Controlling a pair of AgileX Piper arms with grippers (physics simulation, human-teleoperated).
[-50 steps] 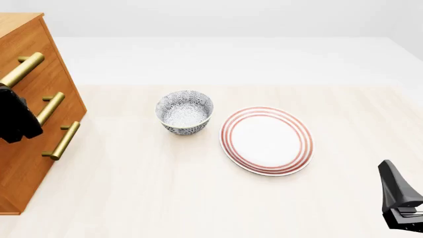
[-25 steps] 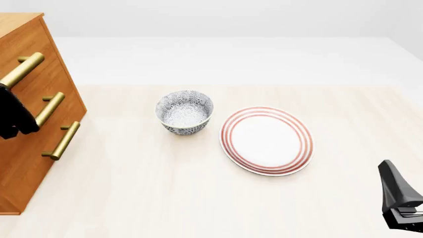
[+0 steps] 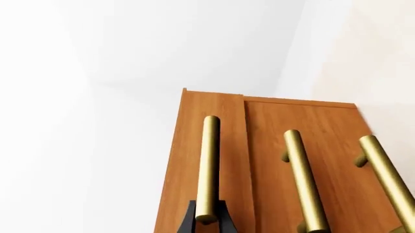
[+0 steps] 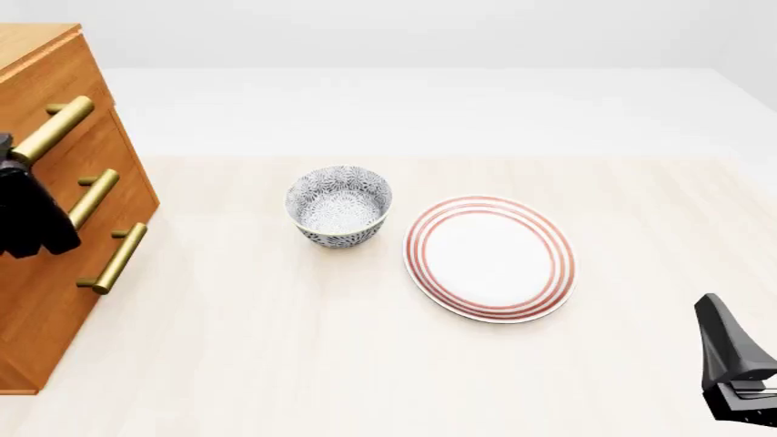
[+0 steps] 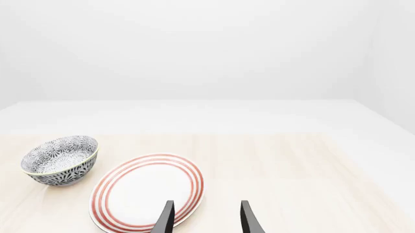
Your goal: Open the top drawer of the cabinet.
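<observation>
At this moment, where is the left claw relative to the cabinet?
In the front view, the left claw is at the far left, against the cabinet front at the top drawer's handle. The left wrist view shows its fingers either side of that bar.

No readable text or markings.
</observation>
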